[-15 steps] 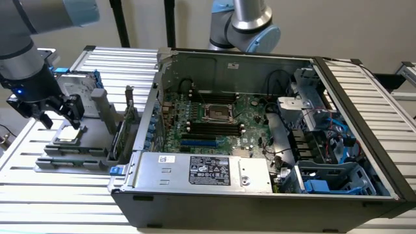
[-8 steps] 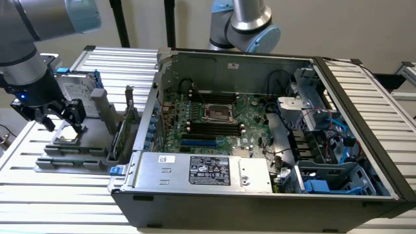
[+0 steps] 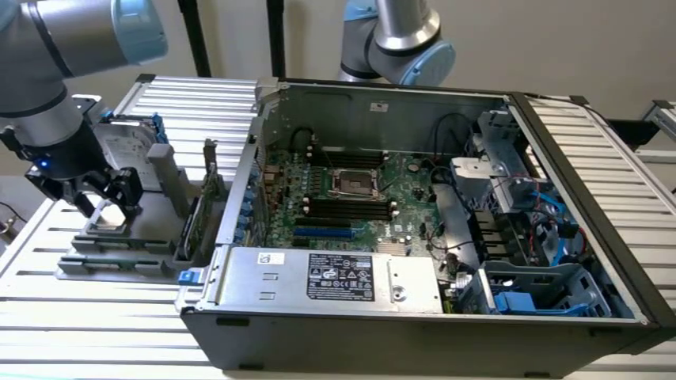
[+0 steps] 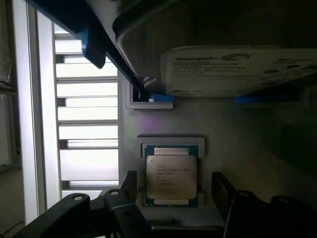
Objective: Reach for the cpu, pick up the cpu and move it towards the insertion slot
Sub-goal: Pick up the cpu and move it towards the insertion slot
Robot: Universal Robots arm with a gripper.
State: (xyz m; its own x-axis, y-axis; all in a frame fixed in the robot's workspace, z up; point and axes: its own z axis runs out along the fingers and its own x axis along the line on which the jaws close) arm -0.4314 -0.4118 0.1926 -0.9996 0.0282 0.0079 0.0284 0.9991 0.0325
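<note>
I'm at the end of the reach, with no grasp made yet: my gripper [image 3: 106,210] hangs over the grey holder [image 3: 116,257] at nine o'clock of the open computer case [image 3: 317,317] in the exterior view. Its fingers [image 4: 130,186] are spread apart either side of the cpu [image 4: 171,176], which lies flat in its recess near the hard drive [image 4: 237,69]. The insertion slot [image 3: 353,183] sits well apart, at about three o'clock from my tool, and a clean pick, I judge, calls for squeezing evenly on two opposite edges and lifting straight, since a tilted chip could catch the recess wall
</note>
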